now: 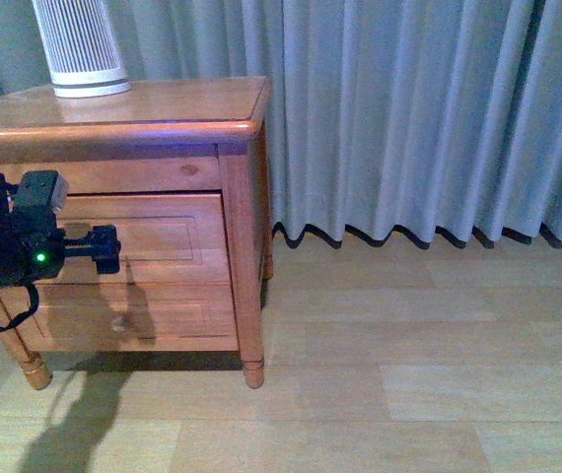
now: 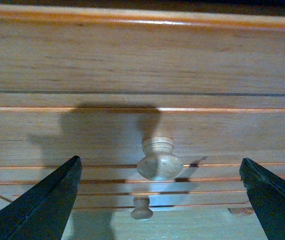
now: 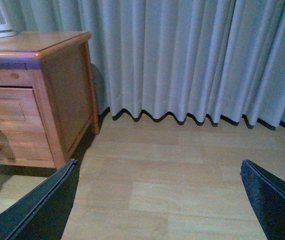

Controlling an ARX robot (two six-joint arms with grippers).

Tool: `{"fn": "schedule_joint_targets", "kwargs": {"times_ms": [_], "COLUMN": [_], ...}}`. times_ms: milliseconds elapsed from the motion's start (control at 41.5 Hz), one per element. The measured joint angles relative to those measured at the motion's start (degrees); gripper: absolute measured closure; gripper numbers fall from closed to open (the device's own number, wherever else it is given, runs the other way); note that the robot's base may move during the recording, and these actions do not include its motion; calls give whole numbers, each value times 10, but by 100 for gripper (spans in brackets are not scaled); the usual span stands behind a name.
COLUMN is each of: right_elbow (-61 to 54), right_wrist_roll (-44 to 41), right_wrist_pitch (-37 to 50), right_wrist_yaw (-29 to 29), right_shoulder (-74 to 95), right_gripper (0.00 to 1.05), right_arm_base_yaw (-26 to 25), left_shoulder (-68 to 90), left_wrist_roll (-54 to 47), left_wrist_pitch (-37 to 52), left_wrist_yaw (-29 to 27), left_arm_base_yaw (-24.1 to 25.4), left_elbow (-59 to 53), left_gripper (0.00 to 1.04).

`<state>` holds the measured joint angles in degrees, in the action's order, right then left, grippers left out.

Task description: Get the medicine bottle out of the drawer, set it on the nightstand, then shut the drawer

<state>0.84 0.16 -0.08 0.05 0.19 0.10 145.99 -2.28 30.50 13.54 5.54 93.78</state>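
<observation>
Honey-brown wooden upper drawer [image 1: 173, 236]: closed, opening pending.
Left tool [image 2: 160, 159]: spread wide, facing round wooden knob [image 2: 158, 162].
Next: nip knob, pull.

I read the nightstand [image 1: 163, 103] as varnished wood, honey-brown, with a satin sheen on top. Drawer [image 2: 232, 135] front is the same wood, grain clear; knob [image 2: 157, 161] is paler turned wood, smooth. Left hand [image 1: 108, 249] looks matt black plastic. Ribbed device [image 1: 82, 44]: white plastic, slight gloss. Curtain [image 1: 409, 118]: matt grey cloth. Floor [image 1: 409, 374]: pale wood-look planks, low sheen.
</observation>
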Motion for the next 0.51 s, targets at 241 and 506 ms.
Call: {"fn": "schedule_joint_targets", "kwargs": {"times_ms": [241, 506], "right_elbow": [0, 0], "right_wrist_roll": [0, 0], "right_wrist_pitch": [0, 0], "right_wrist_yaw": [0, 0], "right_shoulder": [0, 0], "right_gripper": [7, 7], "right_arm_base_yaw": [0, 0], "left_shoulder": [30, 45], "left_wrist_roll": [12, 28], "left_wrist_pitch": [-14, -24], "left_wrist_yaw": [-1, -12], "left_arm_base_yaw": [1, 1], "left_elbow": [44, 63], "left_gripper": [7, 11]}}
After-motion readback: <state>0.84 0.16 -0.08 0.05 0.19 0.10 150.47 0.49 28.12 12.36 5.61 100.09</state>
